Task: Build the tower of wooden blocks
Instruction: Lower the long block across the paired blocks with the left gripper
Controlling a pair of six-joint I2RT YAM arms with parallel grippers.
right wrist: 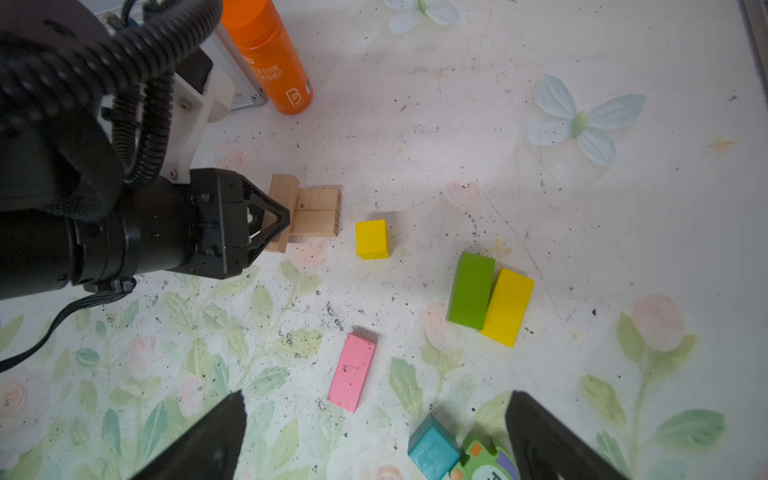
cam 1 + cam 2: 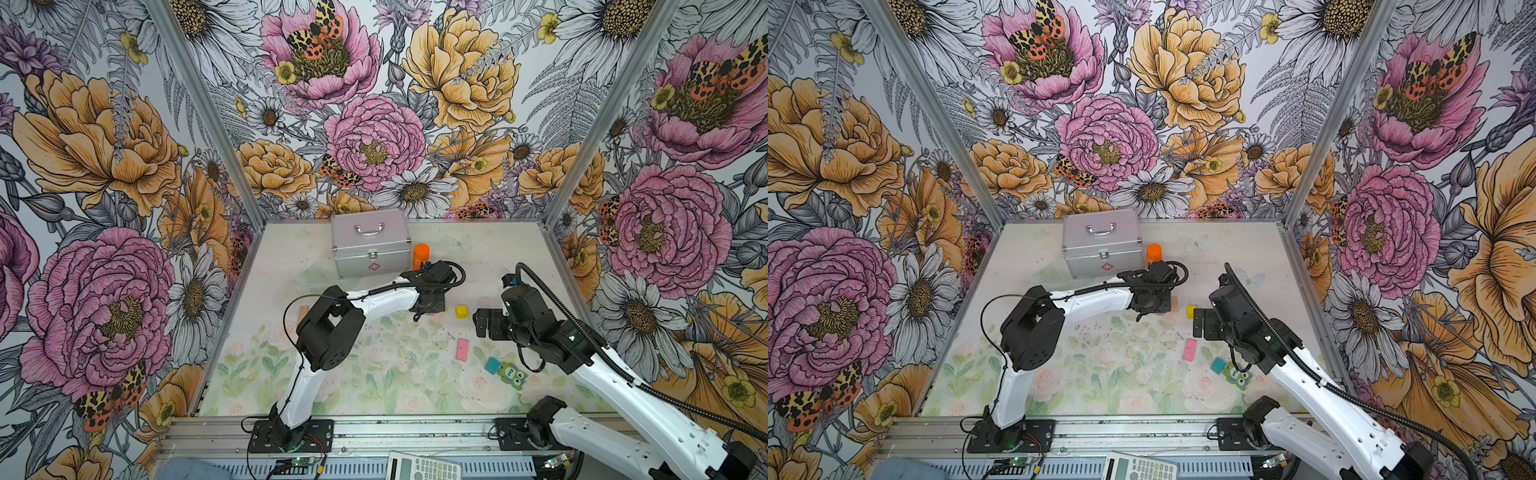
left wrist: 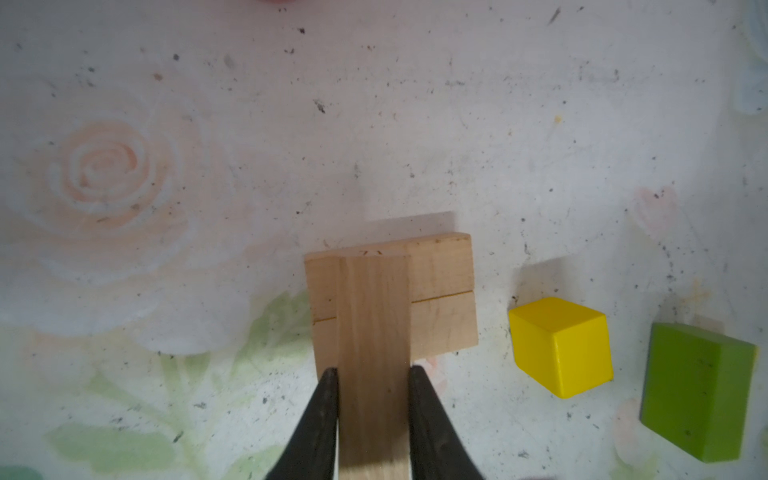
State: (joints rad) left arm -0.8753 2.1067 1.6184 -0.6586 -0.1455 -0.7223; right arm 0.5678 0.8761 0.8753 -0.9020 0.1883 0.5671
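Note:
Two tan planks (image 3: pixel 440 291) lie side by side on the mat, also seen in the right wrist view (image 1: pixel 318 212). My left gripper (image 3: pixel 372 374) is shut on a third tan plank (image 3: pixel 372 324), held crosswise over their one end; whether it touches them I cannot tell. Beside them sit a yellow cube (image 1: pixel 372 239), a green bar (image 1: pixel 471 291) and a yellow bar (image 1: pixel 507 307). My right gripper (image 1: pixel 376 397) hangs open above the pink plank (image 1: pixel 352 372), the teal cube (image 1: pixel 432 449) and the owl-faced piece (image 1: pixel 482 461).
A silver case (image 2: pixel 370 243) and an orange bottle (image 2: pixel 421 255) stand behind the left gripper (image 2: pixel 432 305). The right gripper (image 2: pixel 482 322) sits just right of the yellow cube (image 2: pixel 461 311). A calculator (image 2: pixel 424 467) lies on the front rail.

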